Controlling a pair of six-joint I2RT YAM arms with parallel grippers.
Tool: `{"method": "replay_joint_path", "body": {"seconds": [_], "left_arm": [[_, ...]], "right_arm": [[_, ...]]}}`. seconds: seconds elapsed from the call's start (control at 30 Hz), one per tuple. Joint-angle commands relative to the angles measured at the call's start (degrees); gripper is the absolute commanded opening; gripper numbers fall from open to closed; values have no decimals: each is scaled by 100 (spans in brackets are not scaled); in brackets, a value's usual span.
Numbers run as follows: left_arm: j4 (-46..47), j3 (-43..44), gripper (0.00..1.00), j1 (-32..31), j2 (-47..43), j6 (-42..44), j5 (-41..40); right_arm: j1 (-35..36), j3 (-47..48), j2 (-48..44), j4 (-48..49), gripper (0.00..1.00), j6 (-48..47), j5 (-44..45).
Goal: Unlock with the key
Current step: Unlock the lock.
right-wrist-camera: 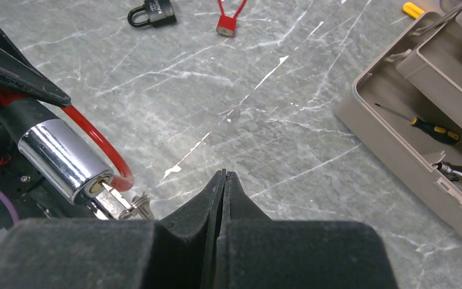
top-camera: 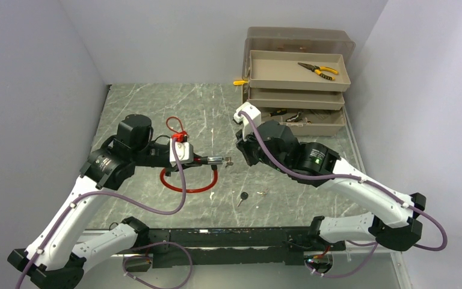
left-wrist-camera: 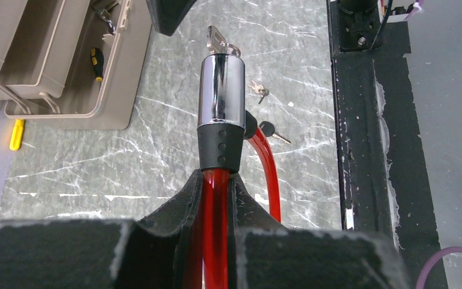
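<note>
The left arm (top-camera: 66,217) and right arm (top-camera: 367,189) have white shells on the long links and black housings at the joints. A purple cable (top-camera: 179,177) runs along each. White camera mounts (top-camera: 183,150) sit at the wrists. A green light (top-camera: 319,161) glows on the right arm's black forearm. The fingers (left-wrist-camera: 60,253) are black, with rough, grey-worn edges.

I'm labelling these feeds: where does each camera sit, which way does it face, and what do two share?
Top external: above and behind the robot, looking down on the table; the left arm and right arm show.
Left wrist: looks along the left gripper, shut on the red cable, toward the lock cylinder.
Right wrist: looks past the shut, empty right gripper over the table.
Both wrist views share the lock cylinder, its inserted key and the toolbox.
</note>
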Motion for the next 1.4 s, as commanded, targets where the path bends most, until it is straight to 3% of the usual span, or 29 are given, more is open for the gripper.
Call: {"method": "replay_joint_path", "body": {"seconds": [0.0, 0.73, 1.1, 1.33, 1.37], "left_arm": [[477, 121, 0, -15, -76, -166, -34], [899, 56, 0, -29, -102, -507, -233], [1015, 76, 0, -37, -118, -539, -328], [851, 122, 0, -38, -160, -373, -429], [816, 147, 0, -40, -170, -340, -443]], "right_arm": [[-1, 28, 45, 381, 0, 214, 49], [107, 328, 973, 1334, 0, 1692, 473], [538, 501, 1406, 1389, 0, 1476, 113], [410, 487, 1131, 961, 0, 1051, 210], [312, 454, 1031, 897, 4, 989, 180]]}}
